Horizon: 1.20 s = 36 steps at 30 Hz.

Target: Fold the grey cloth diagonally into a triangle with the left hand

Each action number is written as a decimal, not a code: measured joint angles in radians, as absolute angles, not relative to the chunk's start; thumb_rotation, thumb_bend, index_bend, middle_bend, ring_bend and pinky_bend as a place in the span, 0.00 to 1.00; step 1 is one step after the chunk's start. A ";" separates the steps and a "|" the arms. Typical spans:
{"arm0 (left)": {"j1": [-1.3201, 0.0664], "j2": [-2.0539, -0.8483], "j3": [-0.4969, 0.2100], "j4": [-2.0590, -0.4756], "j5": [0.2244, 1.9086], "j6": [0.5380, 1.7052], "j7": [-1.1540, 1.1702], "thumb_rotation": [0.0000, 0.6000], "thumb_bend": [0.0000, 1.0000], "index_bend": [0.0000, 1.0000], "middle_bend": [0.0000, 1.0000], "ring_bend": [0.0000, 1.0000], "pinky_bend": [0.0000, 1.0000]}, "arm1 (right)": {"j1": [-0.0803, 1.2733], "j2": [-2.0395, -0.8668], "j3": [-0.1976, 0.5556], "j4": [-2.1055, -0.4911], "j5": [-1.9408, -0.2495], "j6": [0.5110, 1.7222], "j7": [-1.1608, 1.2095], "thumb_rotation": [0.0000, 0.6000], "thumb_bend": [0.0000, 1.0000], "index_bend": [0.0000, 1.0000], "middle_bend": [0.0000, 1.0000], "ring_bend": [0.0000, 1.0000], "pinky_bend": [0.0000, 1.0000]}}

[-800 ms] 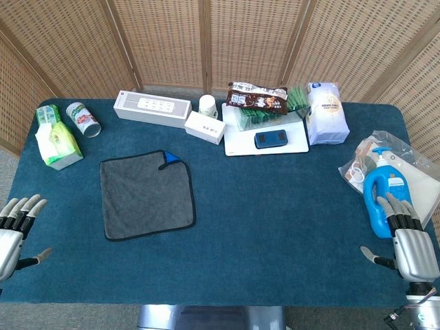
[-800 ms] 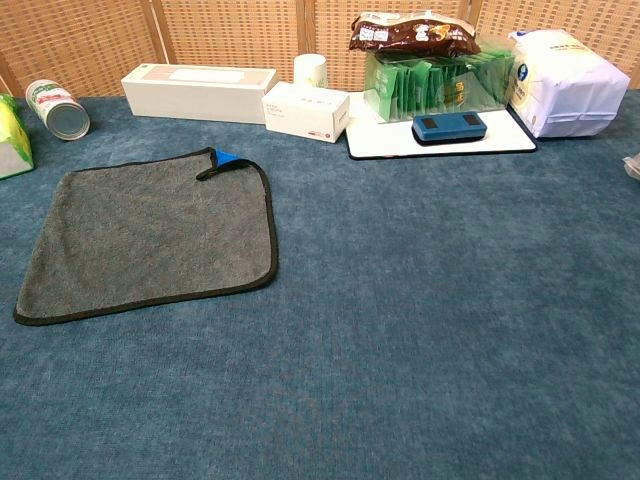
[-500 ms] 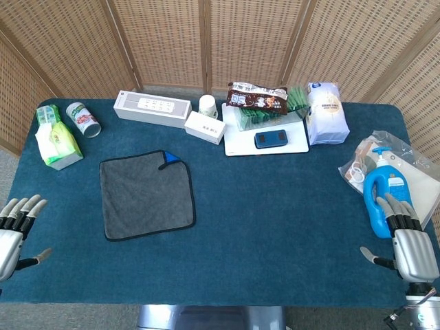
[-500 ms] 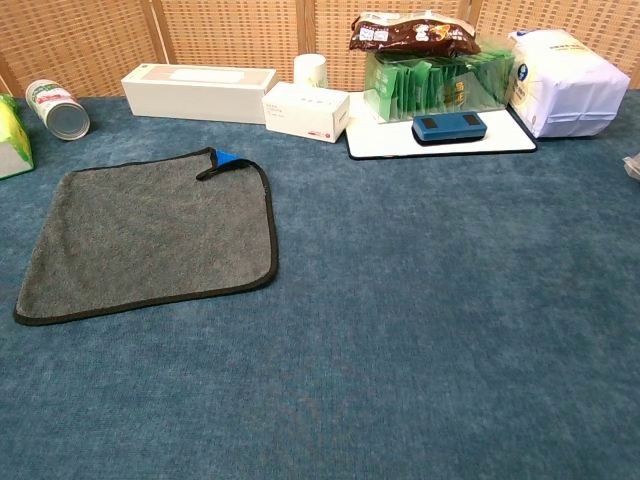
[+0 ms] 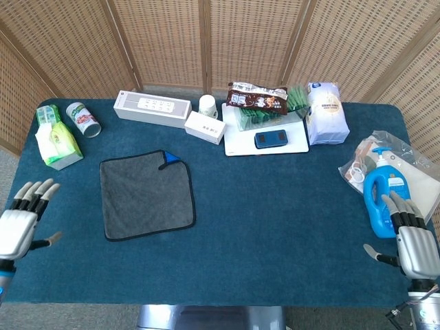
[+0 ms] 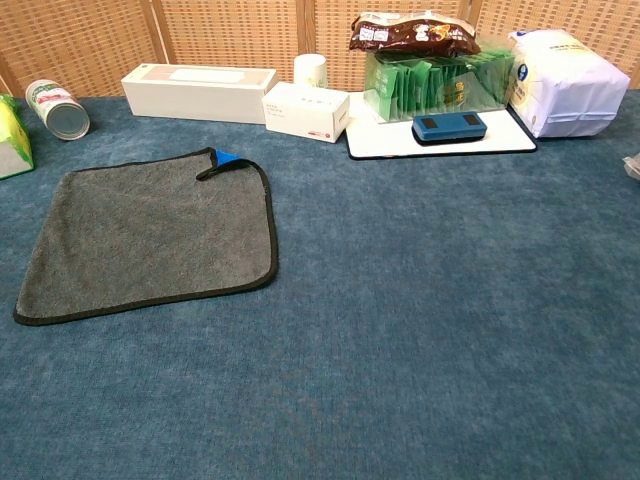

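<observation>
Grey cloth lying flat and unfolded, left of the table's middle.

Its far right corner, at 1 o'clock, is curling over, showing blue. The left hand is hovering at the cloth's 8 o'clock, fingers spread, holding nothing. The right hand is waiting at the table's 4 o'clock edge, fingers apart, beside a blue pump bottle.

The left hand was silver-grey metal across its boxy back, with slim segmented fingers, dark at the joints and capped by pale beige tips; the right hand matched it, ribbed and silvery; below its wrist sat a dark housing with a thin black cable.
</observation>
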State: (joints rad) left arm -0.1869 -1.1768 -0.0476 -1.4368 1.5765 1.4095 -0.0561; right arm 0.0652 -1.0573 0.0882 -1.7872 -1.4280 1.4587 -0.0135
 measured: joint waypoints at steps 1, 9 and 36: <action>-0.204 -1.178 -0.058 -1.435 1.568 1.389 -0.051 1.00 0.09 0.03 0.00 0.00 0.08 | 0.067 -1.059 0.089 -1.786 -1.425 1.456 -0.016 1.00 0.00 0.00 0.00 0.00 0.00; -0.399 -1.228 -0.143 -1.350 1.516 1.189 -0.014 1.00 0.09 0.06 0.00 0.00 0.12 | 0.073 -1.064 0.097 -1.783 -1.405 1.447 -0.029 1.00 0.00 0.00 0.00 0.00 0.00; -0.874 -1.565 -0.261 -0.990 1.277 0.706 0.295 1.00 0.09 0.11 0.00 0.00 0.16 | 0.097 -1.055 0.141 -1.760 -1.287 1.389 -0.002 1.00 0.00 0.00 0.00 0.00 0.00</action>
State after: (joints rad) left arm -0.8744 -1.5653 -0.2613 -0.9901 1.2770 0.7064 0.2945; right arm 0.0969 -1.0546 0.1405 -1.7597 -1.2874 1.3894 -0.0015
